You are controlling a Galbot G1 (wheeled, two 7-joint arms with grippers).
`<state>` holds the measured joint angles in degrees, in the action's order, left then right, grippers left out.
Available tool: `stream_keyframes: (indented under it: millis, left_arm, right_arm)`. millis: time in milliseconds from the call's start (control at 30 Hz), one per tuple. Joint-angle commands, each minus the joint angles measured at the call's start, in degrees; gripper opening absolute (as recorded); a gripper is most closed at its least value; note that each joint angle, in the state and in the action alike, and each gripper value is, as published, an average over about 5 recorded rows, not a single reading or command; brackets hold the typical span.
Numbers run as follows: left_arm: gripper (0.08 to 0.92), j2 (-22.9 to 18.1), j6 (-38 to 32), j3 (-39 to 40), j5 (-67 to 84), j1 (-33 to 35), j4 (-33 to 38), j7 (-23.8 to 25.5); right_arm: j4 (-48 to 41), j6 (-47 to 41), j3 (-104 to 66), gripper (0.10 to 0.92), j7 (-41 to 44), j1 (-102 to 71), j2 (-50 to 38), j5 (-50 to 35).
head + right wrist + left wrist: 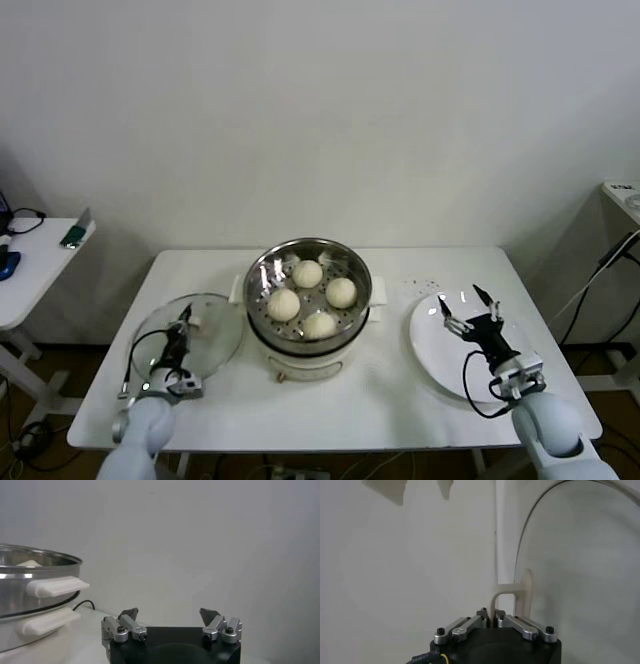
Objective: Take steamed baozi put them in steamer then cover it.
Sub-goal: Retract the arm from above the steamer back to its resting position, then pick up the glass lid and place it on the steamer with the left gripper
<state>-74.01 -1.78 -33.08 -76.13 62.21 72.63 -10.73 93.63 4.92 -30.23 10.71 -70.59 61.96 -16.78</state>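
Several cream-white steamed baozi lie in the shiny steamer at the table's middle; one bun's top shows over the steamer's rim in the right wrist view. The clear glass cover lies flat on the table to the steamer's left. My left gripper is over it, shut on its cream bar handle, with the jaws pinching the crossbar of the handle. My right gripper hovers open and empty over a white plate, its fingers spread wide.
The steamer sits on a white cooker base with side handles. A small side table with a few items stands beyond the table's left end. Cables hang at the far right.
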Motion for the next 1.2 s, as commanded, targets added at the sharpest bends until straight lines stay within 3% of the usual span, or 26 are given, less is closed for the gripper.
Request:
stream_keyframes:
  millis: [33, 400, 633, 900, 1200]
  left_arm:
    - [0.151, 3.5, 3.1, -0.2, 5.5, 5.5, 11.0, 0.1]
    - [0.151, 8.6, 18.3, -2.8, 6.8, 18.5, 32.9, -0.5]
    - [0.151, 13.3, 27.5, -2.5, 7.7, 23.9, 42.7, 0.4]
    - [0.151, 19.9, 33.0, 3.7, 12.7, 20.9, 49.8, 3.0]
    - [0.151, 29.1, 40.9, 17.8, 16.3, 12.3, 52.4, 8.6]
  right_arm:
    - [-0.1, 0.1, 0.0, 0.823, 0.0, 0.2, -0.5, 0.0]
    - [-0.7, 0.1, 0.3, 0.823, 0.0, 1.0, -1.0, -0.2]
    - [-0.9, -0.1, 1.9, 0.823, 0.0, 2.0, -2.1, -0.2]
    - [-2.8, 0.0, 4.4, 0.823, 0.0, 4.1, -2.4, 0.1]
    - [-5.3, 0.1, 5.8, 0.823, 0.2, 6.3, -1.9, 0.8]
